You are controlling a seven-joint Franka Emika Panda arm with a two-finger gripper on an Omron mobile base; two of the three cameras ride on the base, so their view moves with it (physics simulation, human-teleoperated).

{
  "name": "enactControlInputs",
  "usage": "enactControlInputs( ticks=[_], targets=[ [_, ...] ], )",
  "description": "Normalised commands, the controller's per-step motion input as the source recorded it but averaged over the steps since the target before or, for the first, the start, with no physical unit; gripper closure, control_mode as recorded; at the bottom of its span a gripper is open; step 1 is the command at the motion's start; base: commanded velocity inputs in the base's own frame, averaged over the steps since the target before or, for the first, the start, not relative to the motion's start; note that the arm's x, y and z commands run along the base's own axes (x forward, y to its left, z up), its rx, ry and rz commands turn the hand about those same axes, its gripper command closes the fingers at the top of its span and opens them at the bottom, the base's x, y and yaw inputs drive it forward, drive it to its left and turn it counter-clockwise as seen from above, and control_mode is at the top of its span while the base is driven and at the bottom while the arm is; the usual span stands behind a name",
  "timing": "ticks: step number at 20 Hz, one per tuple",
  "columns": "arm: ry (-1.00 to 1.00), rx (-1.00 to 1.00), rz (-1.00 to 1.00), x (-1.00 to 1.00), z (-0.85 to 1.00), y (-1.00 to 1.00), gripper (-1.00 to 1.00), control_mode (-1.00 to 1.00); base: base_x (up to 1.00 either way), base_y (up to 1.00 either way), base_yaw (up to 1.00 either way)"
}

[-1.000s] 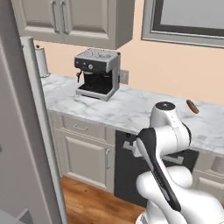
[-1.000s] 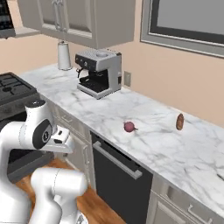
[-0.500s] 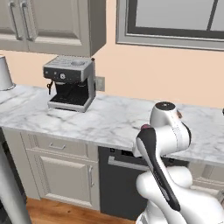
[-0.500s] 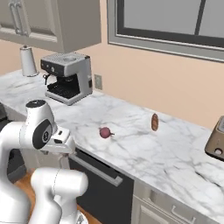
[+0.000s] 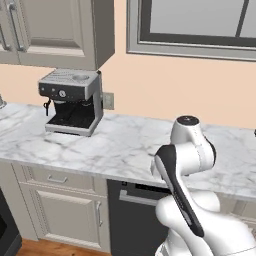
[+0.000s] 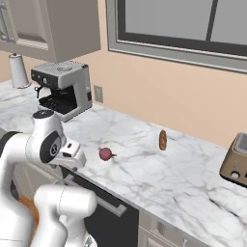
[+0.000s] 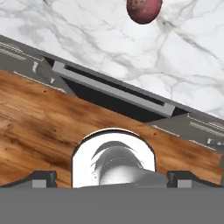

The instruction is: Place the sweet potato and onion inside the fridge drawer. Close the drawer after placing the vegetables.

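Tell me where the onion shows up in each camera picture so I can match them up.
Left base view: the onion can't be made out here; the arm covers that stretch of counter.
Right base view: the onion lies on the marble counter, left of centre, near the front edge.
Hand view: the onion sits at the top edge, right of centre.
Shared landmark: the marble counter, above the dark dishwasher front.

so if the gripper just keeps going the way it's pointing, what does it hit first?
Probably the brown wooden floor in front of the dark dishwasher front. The hand view centres there; the round reddish-purple onion sits at its top edge, well off that line. Depth is unclear.
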Motion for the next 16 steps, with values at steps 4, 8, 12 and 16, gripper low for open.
enactControlInputs(
  ticks=[4, 8, 12, 16],
  targets=[
    [0.04, 0.0, -0.29, 0.99, -0.05, 0.16, -1.0, -1.0, 0.0, 0.0, 0.0],
    [0.06, 0.05, -0.13, 0.74, -0.19, -0.31, -1.0, -1.0, 0.0, 0.0, 0.0],
    [0.01, 0.03, -0.1, 0.65, -0.19, -0.18, -1.0, -1.0, 0.0, 0.0, 0.0],
    [0.0, 0.0, -0.04, 0.33, -0.32, -0.26, -1.0, -1.0, 0.0, 0.0, 0.0]
  ],
)
